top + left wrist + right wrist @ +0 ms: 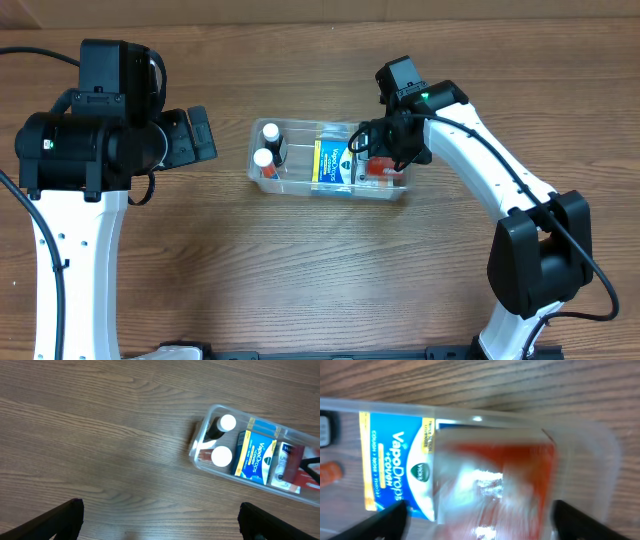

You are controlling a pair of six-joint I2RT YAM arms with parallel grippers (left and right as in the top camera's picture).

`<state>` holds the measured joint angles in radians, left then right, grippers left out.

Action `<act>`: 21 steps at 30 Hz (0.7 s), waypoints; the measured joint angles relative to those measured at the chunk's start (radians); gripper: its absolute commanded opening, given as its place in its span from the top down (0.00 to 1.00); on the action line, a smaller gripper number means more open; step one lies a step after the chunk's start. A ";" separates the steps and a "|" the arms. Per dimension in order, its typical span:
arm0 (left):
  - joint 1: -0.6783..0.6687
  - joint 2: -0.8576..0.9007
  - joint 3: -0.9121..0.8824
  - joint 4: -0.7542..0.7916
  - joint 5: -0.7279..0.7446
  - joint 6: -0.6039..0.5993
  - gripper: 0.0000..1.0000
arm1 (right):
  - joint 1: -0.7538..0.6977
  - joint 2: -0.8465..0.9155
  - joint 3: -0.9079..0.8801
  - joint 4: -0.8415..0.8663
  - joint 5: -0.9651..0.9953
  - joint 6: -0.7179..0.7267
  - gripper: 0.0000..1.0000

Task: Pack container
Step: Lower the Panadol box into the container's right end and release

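Observation:
The clear plastic container (300, 124) lies at the table's middle. It holds two white-capped bottles (266, 145) at its left end, a blue and yellow VapoDrops box (333, 163) in the middle, and a red and white packet (378, 170) at its right end. My right gripper (385, 150) hovers over that right end. In the right wrist view its fingers (477, 520) stand wide apart on either side of the blurred packet (495, 475), beside the box (395, 460). My left gripper (200, 135) is open and empty over bare wood, left of the container (200, 462).
The container is the only thing on the wooden table. The left wrist view shows the bottles (225, 437), the box (255, 455) and the packet (295, 467) inside it. Both arm bases stand at the near edge.

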<state>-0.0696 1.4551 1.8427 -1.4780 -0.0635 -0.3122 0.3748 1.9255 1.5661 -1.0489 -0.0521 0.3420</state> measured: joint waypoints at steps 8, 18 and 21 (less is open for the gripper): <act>0.000 0.000 0.000 0.000 0.000 0.000 0.00 | 0.005 -0.122 -0.003 -0.061 0.011 0.004 0.12; 0.000 0.000 0.000 0.000 0.000 0.000 0.00 | 0.005 -0.500 -0.003 -0.419 0.018 0.051 0.76; 0.000 0.000 0.000 -0.001 0.000 0.000 0.00 | 0.005 -0.480 -0.119 -0.353 0.014 0.059 0.80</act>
<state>-0.0696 1.4551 1.8427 -1.4788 -0.0631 -0.3122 0.3801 1.4460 1.4475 -1.4021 -0.0380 0.4011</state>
